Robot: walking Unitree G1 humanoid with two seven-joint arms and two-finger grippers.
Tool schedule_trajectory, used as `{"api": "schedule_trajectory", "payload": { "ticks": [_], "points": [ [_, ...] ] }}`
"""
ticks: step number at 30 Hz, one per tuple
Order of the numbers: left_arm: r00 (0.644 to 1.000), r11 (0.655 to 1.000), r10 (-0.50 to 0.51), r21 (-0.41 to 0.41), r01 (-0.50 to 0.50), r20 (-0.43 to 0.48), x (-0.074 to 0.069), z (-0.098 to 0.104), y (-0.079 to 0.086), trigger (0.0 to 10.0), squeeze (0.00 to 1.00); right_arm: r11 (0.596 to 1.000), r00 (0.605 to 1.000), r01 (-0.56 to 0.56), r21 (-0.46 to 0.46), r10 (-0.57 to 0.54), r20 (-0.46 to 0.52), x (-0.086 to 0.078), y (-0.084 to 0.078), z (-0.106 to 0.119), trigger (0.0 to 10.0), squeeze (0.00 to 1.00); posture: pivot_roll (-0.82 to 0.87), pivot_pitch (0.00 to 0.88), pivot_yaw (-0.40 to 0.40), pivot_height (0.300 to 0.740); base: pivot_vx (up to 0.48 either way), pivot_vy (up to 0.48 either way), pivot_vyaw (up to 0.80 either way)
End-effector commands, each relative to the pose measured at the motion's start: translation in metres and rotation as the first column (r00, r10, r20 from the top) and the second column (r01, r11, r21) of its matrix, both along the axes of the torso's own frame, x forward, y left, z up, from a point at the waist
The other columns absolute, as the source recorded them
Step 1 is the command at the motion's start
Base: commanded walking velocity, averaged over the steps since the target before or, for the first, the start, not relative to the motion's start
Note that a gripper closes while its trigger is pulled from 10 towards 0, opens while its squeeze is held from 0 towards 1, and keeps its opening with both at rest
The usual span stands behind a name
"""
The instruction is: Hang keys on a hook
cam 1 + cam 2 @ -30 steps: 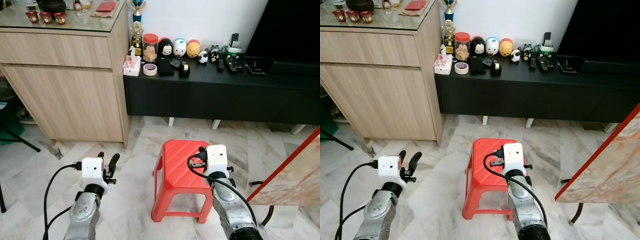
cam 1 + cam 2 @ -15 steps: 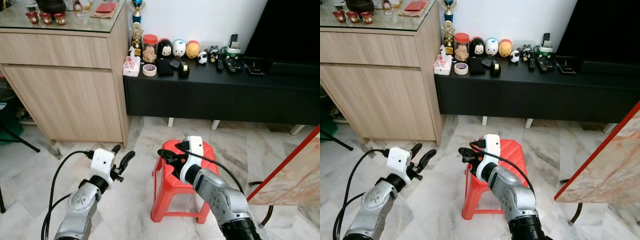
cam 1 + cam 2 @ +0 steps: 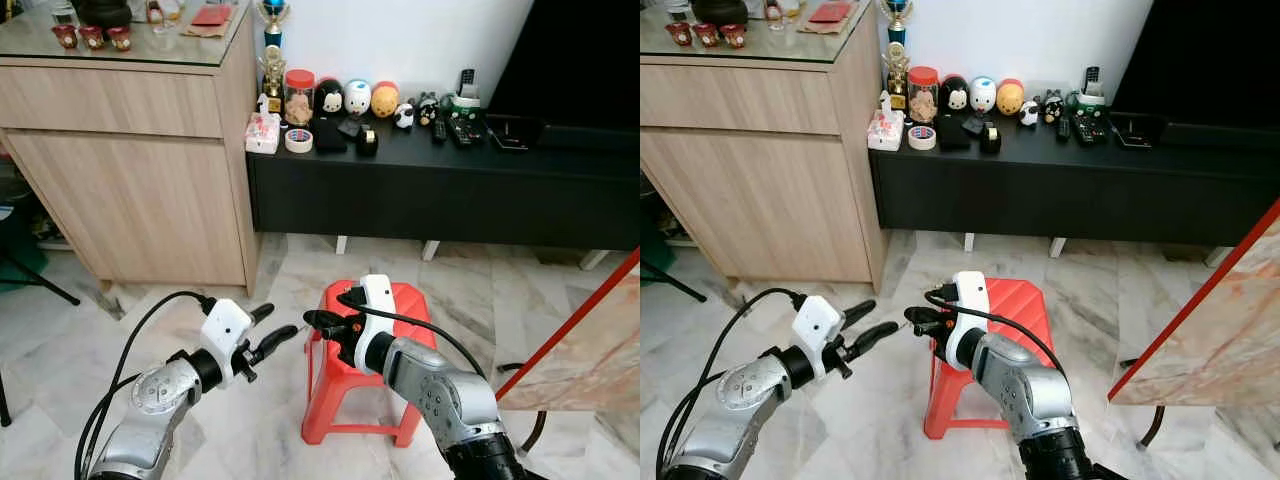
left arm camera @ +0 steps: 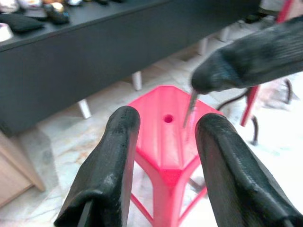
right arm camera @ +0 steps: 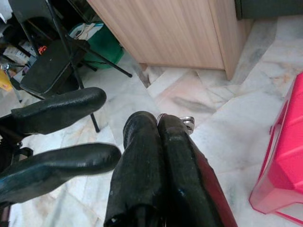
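right gripper (image 3: 312,320) pinched on the keys (image 4: 191,105), just left of the red stool (image 3: 365,325) | left gripper (image 3: 272,331) spread wide, facing it — looks like a handover | no hook spotted

A: How much of the keys (image 5: 185,122) can you see?
B: A sliver of metal past the right gripper's (image 5: 158,124) closed jaws; the rest is hidden between them.
A: And the stool (image 5: 279,179)?
B: Cut off at the right edge.
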State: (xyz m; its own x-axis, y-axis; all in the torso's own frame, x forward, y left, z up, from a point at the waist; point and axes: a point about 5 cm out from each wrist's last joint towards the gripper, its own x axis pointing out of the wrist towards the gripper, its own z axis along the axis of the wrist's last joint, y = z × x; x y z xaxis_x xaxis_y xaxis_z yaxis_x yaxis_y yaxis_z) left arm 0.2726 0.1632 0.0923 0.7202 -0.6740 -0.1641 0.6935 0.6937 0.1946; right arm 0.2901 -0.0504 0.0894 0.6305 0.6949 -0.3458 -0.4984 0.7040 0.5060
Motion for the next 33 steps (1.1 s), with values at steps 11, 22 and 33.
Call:
{"api": "schedule_trajectory", "payload": {
  "ticks": [11, 22, 33],
  "points": [
    [0.997, 0.999, -0.044, 0.018, 0.045, -0.057, -0.005, -0.002, -0.003, 10.0, 0.0, 0.999, 1.0, 0.017, 0.03, -0.018, 0.022, 0.003, 0.006, 0.011, 10.0, 0.0, 0.09, 0.004, -0.113, 0.74, 0.0, 0.0, 0.0],
    [0.995, 0.994, 0.067, -0.078, -0.072, -0.07, 0.004, 0.002, 0.003, 10.0, 0.0, 0.997, 1.0, 0.019, 0.068, -0.02, 0.02, 0.001, 0.014, 0.018, 10.0, 0.0, 0.09, 0.011, -0.114, 0.74, 0.0, 0.0, 0.0],
    [0.992, 0.998, 0.029, -0.049, -0.035, -0.122, -0.001, -0.005, 0.004, 10.0, 0.0, 0.994, 0.999, 0.039, 0.1, -0.042, 0.024, 0.001, 0.02, 0.026, 10.0, 0.0, 0.09, 0.022, -0.111, 0.74, 0.0, 0.0, 0.0]
  ]
}}
